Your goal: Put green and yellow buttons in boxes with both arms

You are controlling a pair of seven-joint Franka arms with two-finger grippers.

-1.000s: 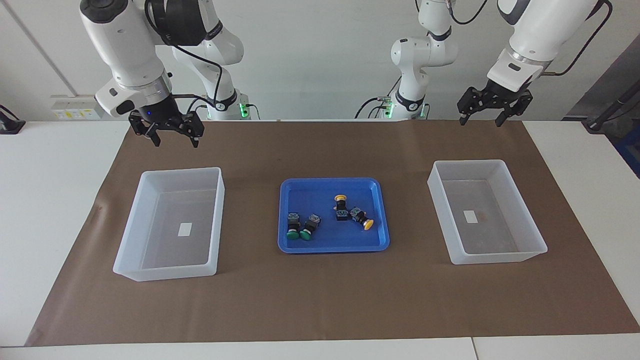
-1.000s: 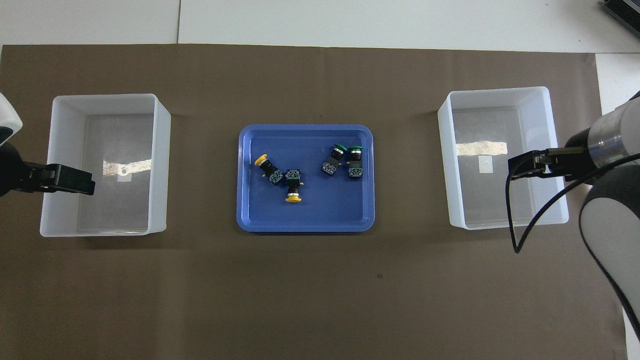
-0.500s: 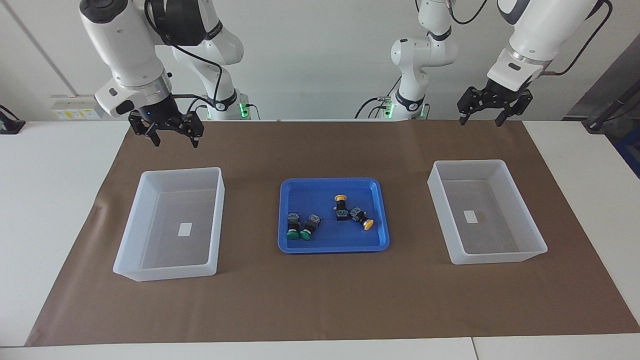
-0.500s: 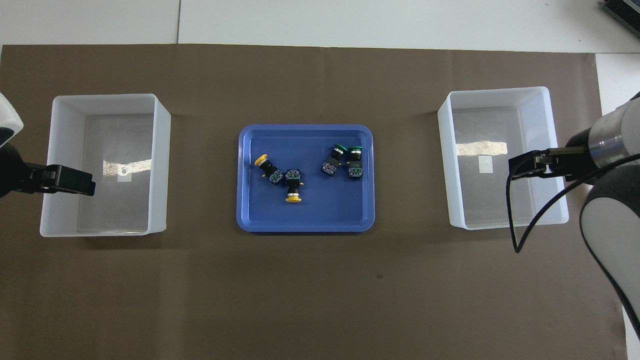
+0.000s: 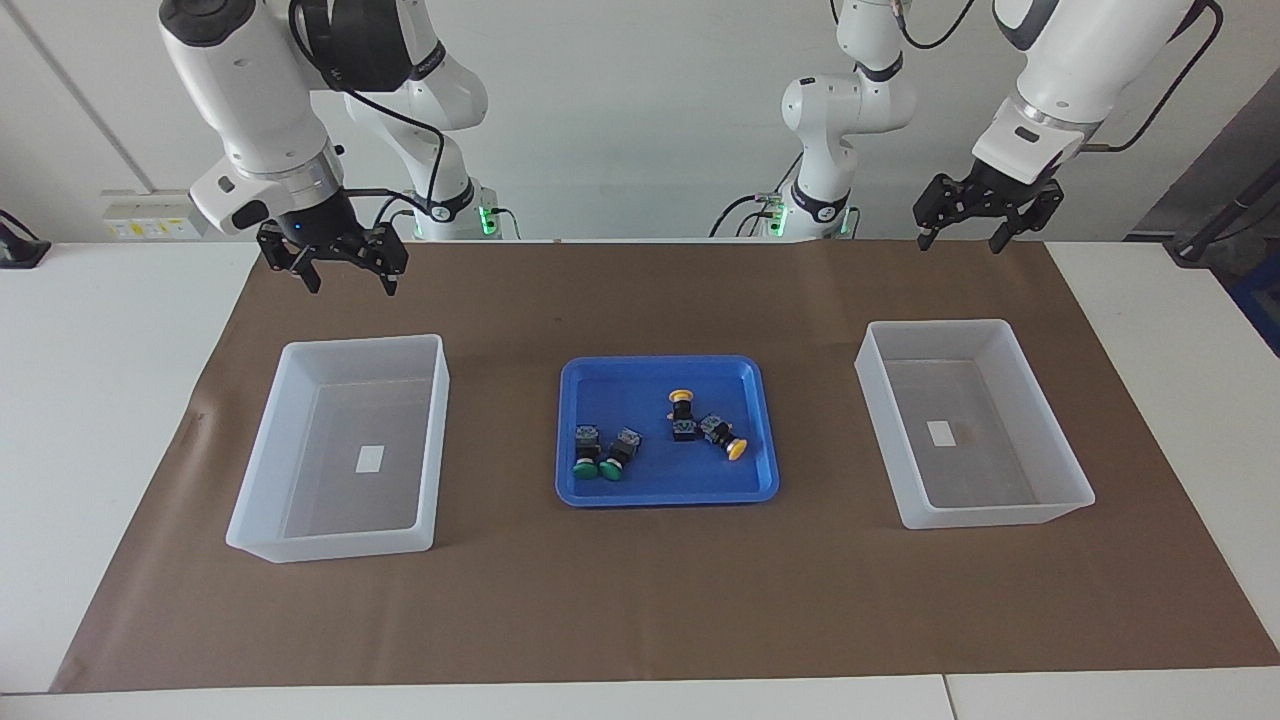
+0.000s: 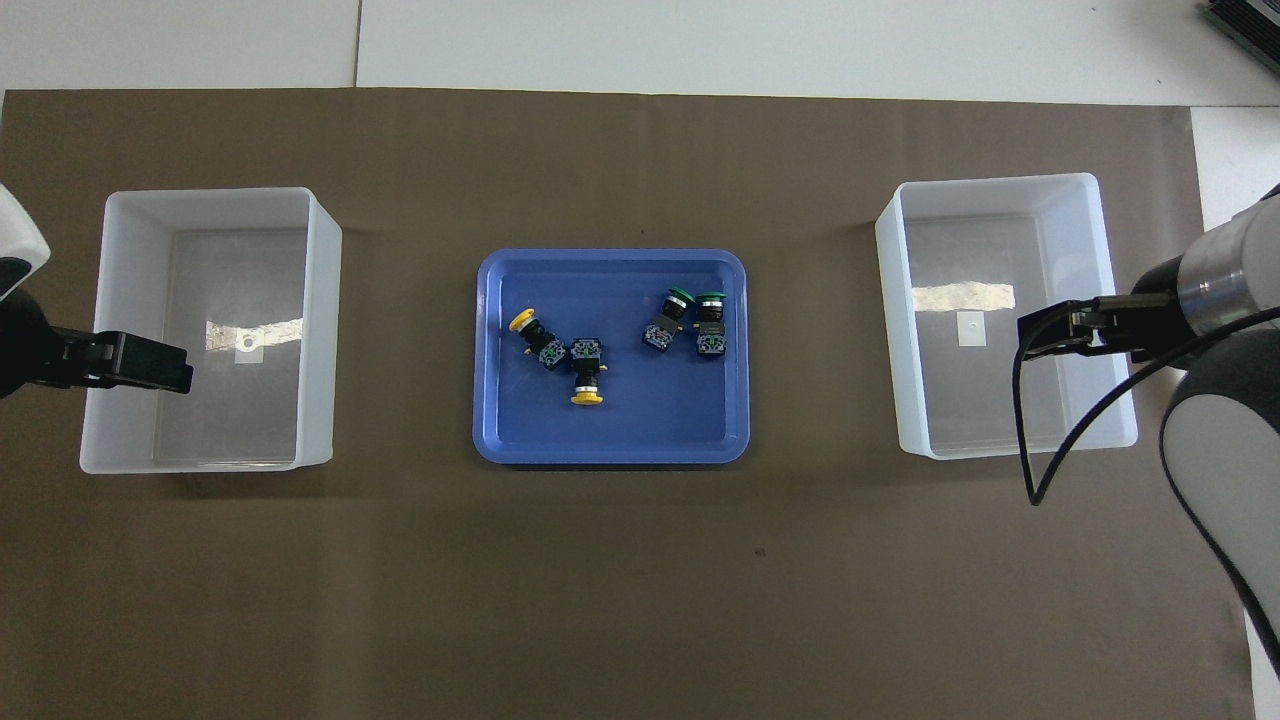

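Two green buttons [image 5: 598,467] [image 6: 695,297] lie side by side in the blue tray [image 5: 660,492] [image 6: 610,445]. Two yellow buttons [image 5: 682,397] [image 5: 737,449] [image 6: 520,320] [image 6: 587,399] lie in the same tray, toward the left arm's end. One empty box [image 5: 433,440] [image 6: 893,330] stands at the right arm's end, the other [image 5: 880,430] [image 6: 318,330] at the left arm's end. My right gripper [image 5: 348,280] [image 6: 1050,335] is open and empty, raised over the mat by its box. My left gripper [image 5: 960,240] [image 6: 150,362] is open and empty, raised over the mat by the other box.
A brown mat [image 5: 640,600] covers the middle of the white table [image 5: 100,350]. The tray sits midway between the two boxes. Each box has a small white label [image 5: 370,458] inside.
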